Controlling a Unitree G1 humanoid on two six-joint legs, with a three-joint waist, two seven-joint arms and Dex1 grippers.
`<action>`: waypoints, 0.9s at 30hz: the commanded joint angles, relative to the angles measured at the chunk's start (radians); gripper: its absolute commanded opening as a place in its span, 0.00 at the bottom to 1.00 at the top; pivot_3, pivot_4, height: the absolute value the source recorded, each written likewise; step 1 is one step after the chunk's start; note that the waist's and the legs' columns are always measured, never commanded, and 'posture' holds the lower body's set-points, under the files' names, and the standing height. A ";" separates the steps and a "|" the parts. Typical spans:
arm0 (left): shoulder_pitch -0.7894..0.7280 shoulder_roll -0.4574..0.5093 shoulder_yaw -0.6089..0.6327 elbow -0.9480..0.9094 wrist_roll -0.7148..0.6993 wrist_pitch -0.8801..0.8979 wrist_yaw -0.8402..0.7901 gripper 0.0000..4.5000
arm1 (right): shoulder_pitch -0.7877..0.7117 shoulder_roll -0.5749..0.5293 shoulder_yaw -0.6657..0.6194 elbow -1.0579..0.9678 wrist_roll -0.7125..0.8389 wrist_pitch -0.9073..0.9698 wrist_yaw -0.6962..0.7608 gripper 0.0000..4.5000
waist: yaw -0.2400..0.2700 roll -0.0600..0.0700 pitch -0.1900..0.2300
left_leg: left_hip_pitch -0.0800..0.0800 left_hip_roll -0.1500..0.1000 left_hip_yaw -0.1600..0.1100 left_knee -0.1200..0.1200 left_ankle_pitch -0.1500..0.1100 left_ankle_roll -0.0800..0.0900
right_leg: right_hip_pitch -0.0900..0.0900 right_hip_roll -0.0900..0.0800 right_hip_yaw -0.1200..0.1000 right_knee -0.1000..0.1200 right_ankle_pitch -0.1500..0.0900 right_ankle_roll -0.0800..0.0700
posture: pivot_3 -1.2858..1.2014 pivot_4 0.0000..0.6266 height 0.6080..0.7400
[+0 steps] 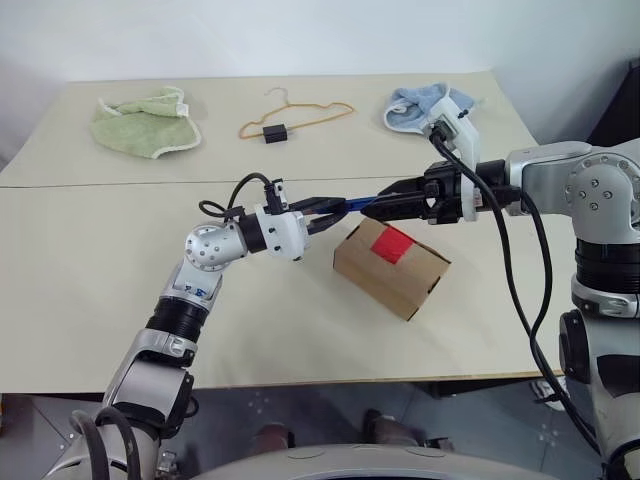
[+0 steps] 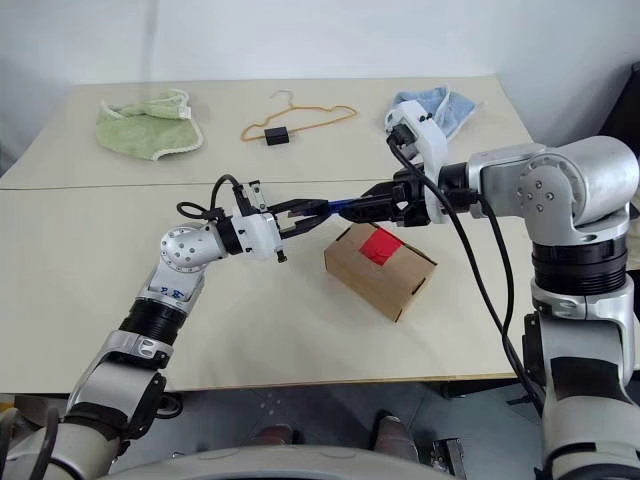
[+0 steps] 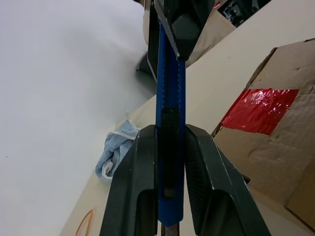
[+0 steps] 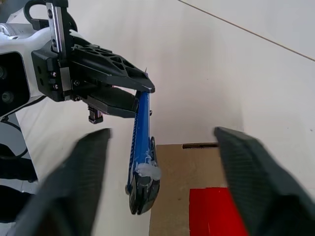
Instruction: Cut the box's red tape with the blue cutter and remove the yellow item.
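Head stereo pair: looks forward and down over the bench point(image 1: 90, 300), both eyes covering the same area, slightly offset sideways. Left wrist camera: close range, sights along the blue cutter point(image 3: 170, 123) toward the right gripper. Right wrist camera: close range, faces the left gripper point(image 4: 118, 91). All views share cutter and box.

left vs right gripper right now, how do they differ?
Left gripper: fingers clamped on the blue cutter, holding it in the air above the table. Right gripper: fingers spread wide on either side of the cutter's free end, touching nothing. Left arm reaches in from the robot's left, right from its right. Both meet above the box, beside the red tape.
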 commanded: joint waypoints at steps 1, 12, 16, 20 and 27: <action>-0.007 -0.004 0.011 -0.021 -0.003 -0.012 0.018 0.10 | -0.014 -0.008 -0.018 -0.028 0.004 -0.007 0.003 0.39 | 0.000 0.000 0.000 | 0.000 0.000 0.000 0.000 0.000 0.000 | 0.000 0.000 0.000 0.000 0.000 0.000 | 0.52 0.24 1.00; 0.003 -0.009 0.009 -0.036 -0.004 0.078 0.023 0.10 | -0.024 -0.011 -0.036 -0.041 0.016 -0.011 0.007 0.03 | 0.000 0.000 0.000 | 0.000 0.000 0.000 0.000 0.000 0.000 | 0.000 0.000 0.000 0.001 0.000 0.000 | 0.52 0.24 1.00; 0.016 -0.011 0.020 -0.099 -0.064 0.310 -0.021 0.37 | -0.034 -0.015 -0.063 -0.049 0.017 -0.013 -0.012 0.03 | -0.001 0.000 0.000 | 0.000 0.000 0.000 0.001 0.000 0.000 | 0.000 0.000 0.000 0.001 0.000 0.000 | 0.52 0.24 1.00; 0.034 0.003 0.050 -0.161 -0.148 0.491 -0.081 0.64 | -0.030 -0.025 -0.099 -0.053 0.008 -0.026 -0.039 0.03 | -0.002 0.000 0.000 | 0.000 0.000 0.000 0.001 0.000 0.000 | 0.000 0.000 0.000 0.001 0.000 0.000 | 0.52 0.24 1.00; 0.053 0.088 0.198 -0.223 -0.344 0.843 -0.139 1.00 | -0.005 -0.049 -0.202 -0.085 0.020 0.002 -0.103 0.03 | -0.005 0.000 0.000 | 0.000 0.000 0.000 0.001 0.000 0.000 | 0.000 0.000 0.001 0.002 0.000 0.000 | 0.52 0.24 1.00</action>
